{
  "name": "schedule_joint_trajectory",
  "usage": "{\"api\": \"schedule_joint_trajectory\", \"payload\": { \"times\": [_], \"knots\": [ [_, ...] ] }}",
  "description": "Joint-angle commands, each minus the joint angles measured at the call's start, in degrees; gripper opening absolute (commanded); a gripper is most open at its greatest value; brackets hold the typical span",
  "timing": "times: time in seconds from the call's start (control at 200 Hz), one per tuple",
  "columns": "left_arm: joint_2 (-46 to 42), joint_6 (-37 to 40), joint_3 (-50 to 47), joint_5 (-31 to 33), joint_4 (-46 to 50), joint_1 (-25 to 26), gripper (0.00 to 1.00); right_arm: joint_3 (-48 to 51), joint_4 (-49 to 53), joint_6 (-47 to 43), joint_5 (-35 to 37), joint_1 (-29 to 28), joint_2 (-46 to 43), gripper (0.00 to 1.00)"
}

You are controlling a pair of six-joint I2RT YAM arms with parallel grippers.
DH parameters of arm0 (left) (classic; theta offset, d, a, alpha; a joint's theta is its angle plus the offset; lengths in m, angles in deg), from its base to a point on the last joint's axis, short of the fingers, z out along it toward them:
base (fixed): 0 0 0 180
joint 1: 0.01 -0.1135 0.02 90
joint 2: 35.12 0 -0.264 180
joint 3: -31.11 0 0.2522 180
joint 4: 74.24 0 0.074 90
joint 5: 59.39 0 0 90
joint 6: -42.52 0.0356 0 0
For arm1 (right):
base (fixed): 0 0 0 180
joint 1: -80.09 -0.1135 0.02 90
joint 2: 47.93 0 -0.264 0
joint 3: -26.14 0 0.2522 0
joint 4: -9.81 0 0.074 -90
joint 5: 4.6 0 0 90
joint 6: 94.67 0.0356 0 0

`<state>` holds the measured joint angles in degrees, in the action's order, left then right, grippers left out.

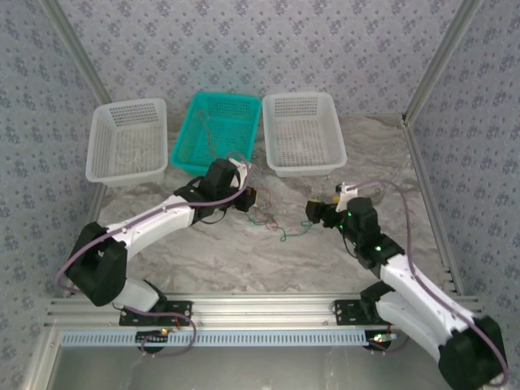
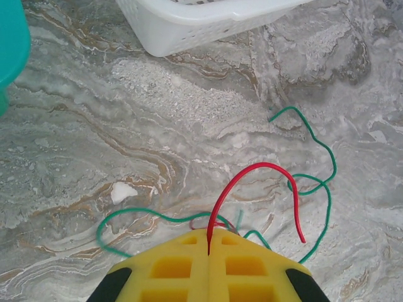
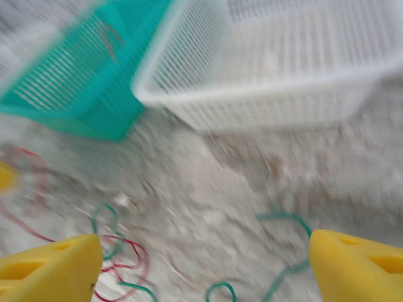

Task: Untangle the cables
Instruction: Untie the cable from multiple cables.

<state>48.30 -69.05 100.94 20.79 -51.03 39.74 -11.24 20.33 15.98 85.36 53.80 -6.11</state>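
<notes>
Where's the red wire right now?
In the left wrist view, the red wire is pinched in the left gripper, arching right across the green wire.

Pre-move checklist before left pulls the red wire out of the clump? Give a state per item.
1. Left gripper shut on the red wire: ok.
2. Red wire free of the green wire: not ok; they cross at the green loop and again near the fingers.
3. Right gripper open to pin the green: ok, fingers wide apart.
4. Right wrist view sharp enough to aim: not ok, motion-blurred.
5. Right gripper low enough to reach the green strands between its fingers: not ok.
6. White basket away from the wires: ok.
</notes>
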Motion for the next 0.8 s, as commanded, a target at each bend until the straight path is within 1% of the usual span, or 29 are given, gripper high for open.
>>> {"api": "schedule_joint_trajectory", "payload": {
  "times": [0.0,0.035,0.08,0.2,0.325,0.49,0.56,0.64,0.695,0.725,0.794],
  "knots": [
    [-0.6,-0.3,1.1,-1.1,0.8,0.4,0.00,2.9,-4.2,-5.4,-11.7,-0.9,-6.2,0.85],
    [-0.8,-0.3,1.2,-1.1,0.8,0.5,0.00,4.6,-8.8,-7.2,-16.3,-1.8,-6.3,0.84],
    [-1.1,0.0,1.3,-1.1,0.6,0.7,0.00,5.7,-12.2,-9.5,-18.6,-3.5,-4.8,0.83],
    [-1.9,-0.1,1.6,-1.0,1.0,0.9,0.00,3.4,-11.7,-16.2,-17.4,-9.5,6.3,0.82],
    [-3.2,-0.1,1.8,-0.9,1.7,0.9,0.00,2.8,-18.1,-19.2,-16.2,-14.2,19.5,0.81],
    [-6.2,-1.7,0.8,-1.8,0.3,0.9,0.00,-3.6,-18.6,-21.0,-19.9,-16.0,34.4,0.73],
    [-7.8,-2.6,0.5,-2.6,-0.5,0.7,0.00,-5.0,-21.2,-22.2,-18.5,-16.7,38.9,0.72],
    [-9.5,-3.5,0.9,-3.9,-0.5,0.5,0.00,-5.7,-25.7,-22.1,-14.6,-16.3,43.4,0.69],
    [-10.6,-4.0,1.2,-4.8,-0.2,0.3,0.00,-6.2,-28.5,-21.6,-14.7,-15.6,46.0,0.67],
    [-11.1,-4.2,1.5,-5.1,0.3,0.1,0.00,-6.7,-29.6,-21.5,-15.0,-15.3,47.3,0.64],
    [-12.3,-4.7,2.0,-5.4,1.4,-0.1,0.00,-7.9,-30.9,-21.7,-15.5,-15.0,49.9,0.47]
  ]
}}
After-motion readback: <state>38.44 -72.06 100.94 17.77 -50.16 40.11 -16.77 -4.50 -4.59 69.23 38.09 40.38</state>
